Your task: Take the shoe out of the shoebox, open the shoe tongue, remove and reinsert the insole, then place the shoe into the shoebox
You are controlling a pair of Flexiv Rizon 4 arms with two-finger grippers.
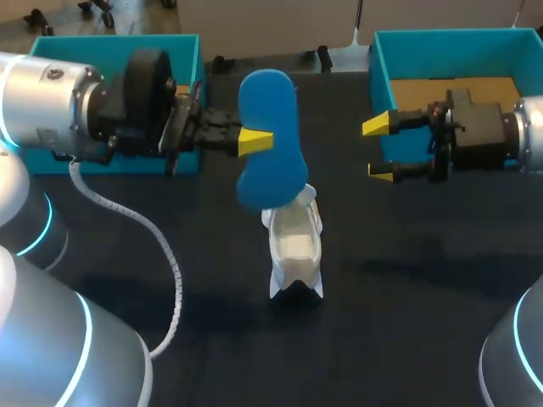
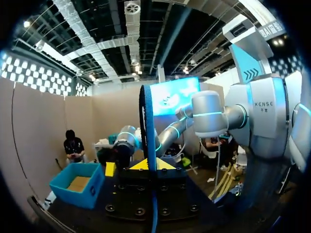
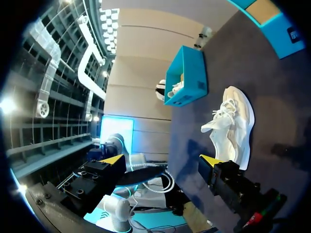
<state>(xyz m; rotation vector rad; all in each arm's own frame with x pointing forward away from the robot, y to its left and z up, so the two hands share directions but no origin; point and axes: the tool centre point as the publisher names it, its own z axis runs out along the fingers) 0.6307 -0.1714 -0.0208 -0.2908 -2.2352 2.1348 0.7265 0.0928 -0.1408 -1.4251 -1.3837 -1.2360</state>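
Shoe [image 1: 295, 250] out on the counter [image 1: 407, 280], insole [image 1: 270, 136] pulled: roughly mid-task.

Shoe lies unboxed, tongue apparently laid open. The blue insole stands upright just above the shoe's far end, with the left pincer [image 1: 254, 140] clamped on it. The right pincer [image 1: 379, 148], right of the shoe, gapes wide and holds nothing. The teal shoebox [image 1: 441, 38] sits farther right of the shoe. Judged left to do: reinsert insole, box shoe. No writing legible on shoe, insole or shoebox.
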